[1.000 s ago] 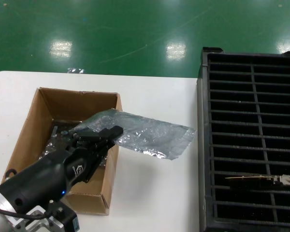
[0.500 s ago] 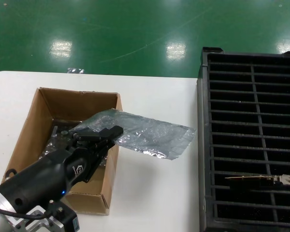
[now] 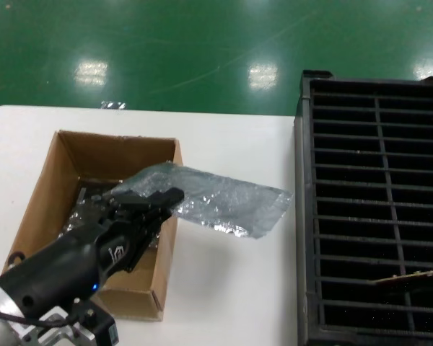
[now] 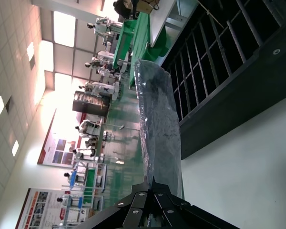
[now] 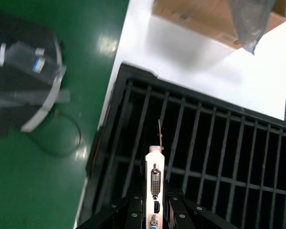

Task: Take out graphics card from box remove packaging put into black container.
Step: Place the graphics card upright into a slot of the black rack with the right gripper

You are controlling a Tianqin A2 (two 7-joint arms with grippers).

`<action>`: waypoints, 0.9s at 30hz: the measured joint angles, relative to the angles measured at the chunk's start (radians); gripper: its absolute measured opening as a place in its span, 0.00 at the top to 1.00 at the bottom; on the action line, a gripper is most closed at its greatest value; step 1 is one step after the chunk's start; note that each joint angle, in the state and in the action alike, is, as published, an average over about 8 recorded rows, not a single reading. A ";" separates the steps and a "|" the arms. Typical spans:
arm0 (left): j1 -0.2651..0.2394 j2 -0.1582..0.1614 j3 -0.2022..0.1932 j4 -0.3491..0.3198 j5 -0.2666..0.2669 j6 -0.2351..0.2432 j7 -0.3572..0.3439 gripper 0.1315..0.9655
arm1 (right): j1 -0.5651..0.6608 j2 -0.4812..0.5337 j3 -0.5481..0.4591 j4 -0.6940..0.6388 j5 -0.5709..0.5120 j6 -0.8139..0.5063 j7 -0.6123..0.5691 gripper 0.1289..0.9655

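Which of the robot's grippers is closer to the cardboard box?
The left. The left gripper hangs over the box, shut on the silvery bag. The right gripper holds the graphics card above the black container.

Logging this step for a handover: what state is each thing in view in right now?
graphics card: unwrapped, held on edge above the black container's slots.
packaging: empty, pinched at one end, sticking out past the box wall over the table.
box: open-topped, on the white table.
black container: visible slots hold nothing.
left gripper: shut on the packaging.
right gripper: shut on the graphics card.
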 joint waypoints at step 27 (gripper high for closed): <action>0.000 0.000 0.000 0.000 0.000 0.000 0.000 0.99 | 0.454 -0.259 -0.516 -0.088 0.048 -0.001 0.174 0.93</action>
